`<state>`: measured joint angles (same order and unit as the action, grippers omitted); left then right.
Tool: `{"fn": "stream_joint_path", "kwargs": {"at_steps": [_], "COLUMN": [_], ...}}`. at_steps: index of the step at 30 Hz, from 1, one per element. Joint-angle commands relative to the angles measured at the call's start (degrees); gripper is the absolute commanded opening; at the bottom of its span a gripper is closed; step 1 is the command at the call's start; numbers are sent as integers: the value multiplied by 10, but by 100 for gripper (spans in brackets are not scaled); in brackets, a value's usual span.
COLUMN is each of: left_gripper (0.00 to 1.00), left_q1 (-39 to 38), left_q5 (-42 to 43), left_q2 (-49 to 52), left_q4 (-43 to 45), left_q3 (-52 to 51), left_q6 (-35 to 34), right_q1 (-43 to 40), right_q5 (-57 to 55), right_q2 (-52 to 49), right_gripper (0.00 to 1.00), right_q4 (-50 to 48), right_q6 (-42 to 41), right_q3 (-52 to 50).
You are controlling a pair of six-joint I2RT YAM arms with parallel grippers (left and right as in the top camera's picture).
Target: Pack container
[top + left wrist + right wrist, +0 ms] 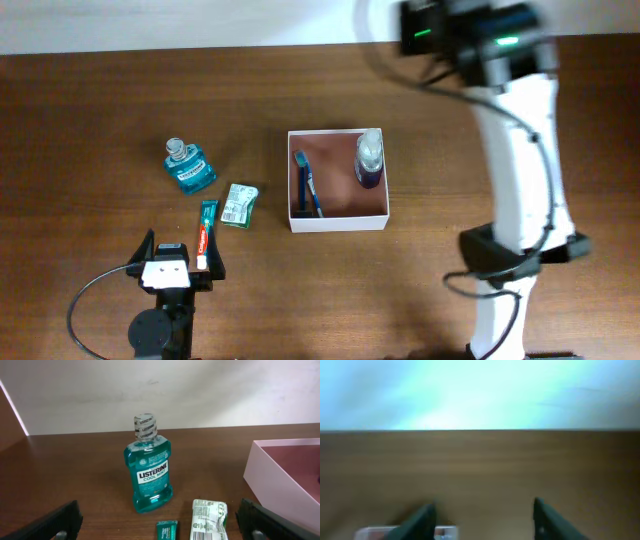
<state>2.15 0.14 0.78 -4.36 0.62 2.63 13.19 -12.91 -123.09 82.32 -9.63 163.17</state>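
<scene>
I see the container (338, 222) on the tabletop (100, 100) holding a toothbrush (306, 185) and a small bottle (368, 162), with the mouthwash (188, 168), packet (239, 204) and toothpaste (207, 232) left of it, my left hand (181, 255) spread wide near them and my right hand (482, 517) half open, empty.

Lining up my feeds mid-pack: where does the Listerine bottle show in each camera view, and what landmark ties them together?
Overhead: the Listerine bottle is left of centre, apart from the container and to its left.
Left wrist: the bottle stands upright at centre, with the container's wall at the right edge.
Right wrist: not in it; the picture is blurred.
Shared landmark: the container, in the overhead and left wrist views.
</scene>
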Motion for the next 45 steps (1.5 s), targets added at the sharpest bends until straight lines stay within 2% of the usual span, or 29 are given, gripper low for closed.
{"fn": "stream_joint_path", "kwargs": {"at_steps": [1, 2, 3, 9, 16, 45], "left_gripper": [100, 99, 99, 99, 99, 99], "left_q1": [-2, -2, -2, -2, -2, -2], "left_q5": [0, 0, 0, 0, 0, 0], "left_q2": [-4, -4, -4, -4, -4, -4], "left_q4": [-4, -4, -4, -4, -4, -4], "left_q3": [-1, -1, -1, -1, -1, -1], "left_q6": [9, 9, 9, 9, 9, 9], "right_q1": [-80, -99, -120, -202, -249, -256], "right_q5": [-28, -28, -28, -28, -28, -28], "right_q2": [5, 5, 5, 5, 5, 5], "right_gripper": [75, 83, 100, 98, 98, 98], "right_q4": [24, 30, 35, 43, 43, 43], "right_q6": [-3, -3, -3, -3, -3, -3], "right_q3": [10, 10, 9, 7, 7, 7]}}
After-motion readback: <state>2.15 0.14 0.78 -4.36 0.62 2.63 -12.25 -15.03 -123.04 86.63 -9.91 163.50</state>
